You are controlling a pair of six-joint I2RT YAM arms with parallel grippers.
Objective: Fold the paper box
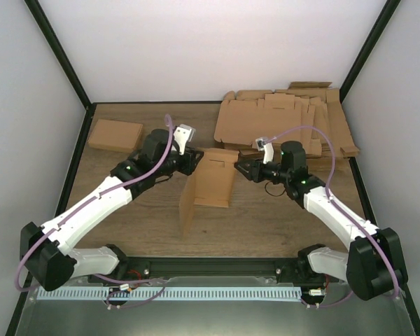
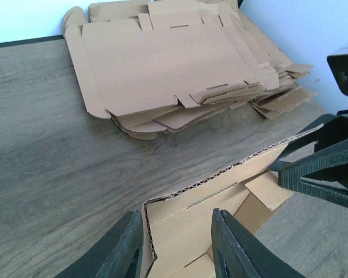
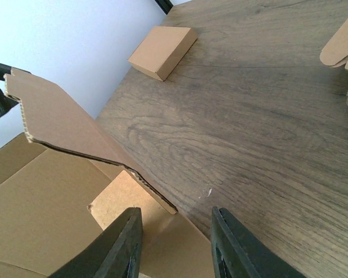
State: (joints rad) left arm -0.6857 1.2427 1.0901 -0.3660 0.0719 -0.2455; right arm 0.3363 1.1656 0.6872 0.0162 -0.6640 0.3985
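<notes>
A partly folded brown cardboard box (image 1: pixel 211 183) stands open in the middle of the table, one long panel hanging toward the near side. My left gripper (image 1: pixel 194 160) is at its far left corner. In the left wrist view the gripper (image 2: pixel 177 246) is open and straddles the box's corrugated wall (image 2: pixel 220 179), one finger (image 2: pixel 126 252) outside and one inside. My right gripper (image 1: pixel 242 168) is at the box's far right edge. In the right wrist view it (image 3: pixel 175 246) is open above an inner flap (image 3: pixel 124 200), beside a raised panel (image 3: pixel 64 127).
A stack of flat unfolded box blanks (image 1: pixel 287 120) lies at the back right, also in the left wrist view (image 2: pixel 174 63). A finished closed box (image 1: pixel 115 134) sits at the back left, also in the right wrist view (image 3: pixel 162 51). Black frame posts stand at the back corners.
</notes>
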